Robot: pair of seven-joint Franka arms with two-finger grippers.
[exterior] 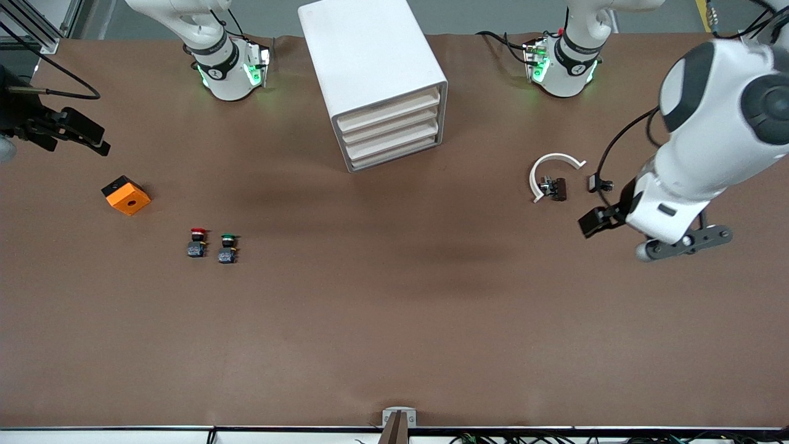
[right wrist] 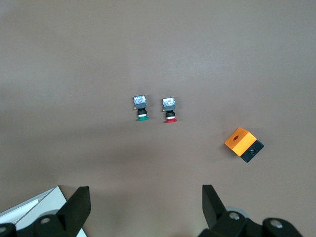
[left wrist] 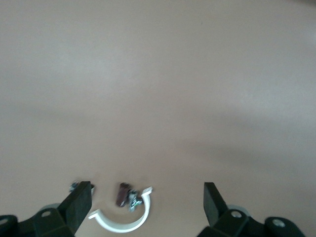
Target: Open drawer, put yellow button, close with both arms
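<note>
The white cabinet [exterior: 370, 55] stands at the robots' edge of the table, midway between the two arm bases. Its four cream drawers are all shut; the topmost drawer [exterior: 389, 109] is flush with the others. The yellow button is out of view. My left gripper [exterior: 595, 202] is open and empty over bare table toward the left arm's end; it also shows in the left wrist view [left wrist: 148, 207]. My right gripper [exterior: 74, 142] is open and empty over the right arm's end; it also shows in the right wrist view [right wrist: 145, 207].
A red-capped button [exterior: 197, 242] [right wrist: 170, 109] and a green-capped button [exterior: 227, 248] [right wrist: 141, 108] stand side by side. An orange-and-black box [exterior: 126, 195] [right wrist: 243, 144] lies beside them, toward the right arm's end. A white curved piece [exterior: 551, 169] [left wrist: 123, 220] lies with a small dark part [exterior: 555, 188] [left wrist: 123, 194] by the left gripper.
</note>
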